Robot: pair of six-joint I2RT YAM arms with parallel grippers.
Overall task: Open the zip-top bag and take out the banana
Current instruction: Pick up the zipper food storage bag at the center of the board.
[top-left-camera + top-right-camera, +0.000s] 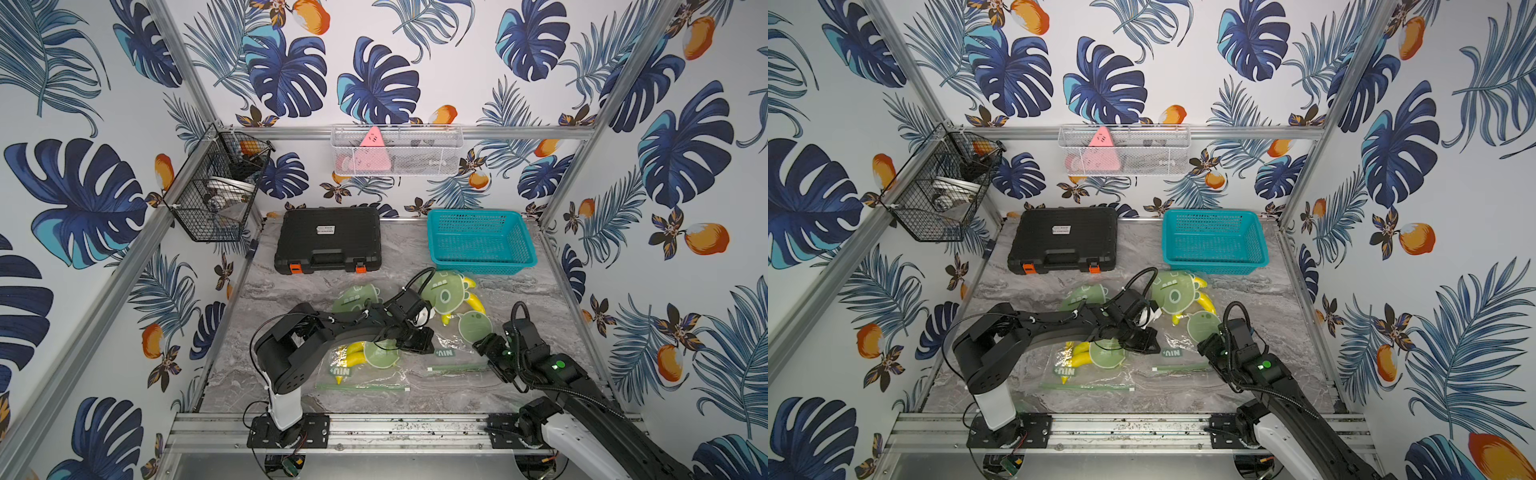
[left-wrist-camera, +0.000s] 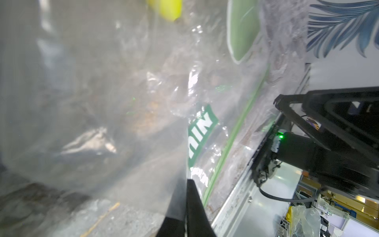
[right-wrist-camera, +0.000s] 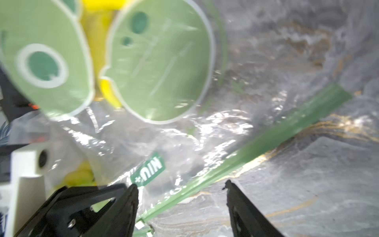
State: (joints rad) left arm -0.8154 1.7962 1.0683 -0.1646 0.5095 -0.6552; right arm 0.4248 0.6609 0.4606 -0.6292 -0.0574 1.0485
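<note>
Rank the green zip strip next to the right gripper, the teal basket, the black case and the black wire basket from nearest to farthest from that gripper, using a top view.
From the right gripper, in a top view:
1. green zip strip, right beside it on the table.
2. teal basket, back right of the table.
3. black case, back left.
4. black wire basket, hung on the left wall.

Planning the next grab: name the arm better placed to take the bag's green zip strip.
Right. The right tool is open, right at the green zip strip, while the left tool is occupied, shut on the zip-top bag.
</note>
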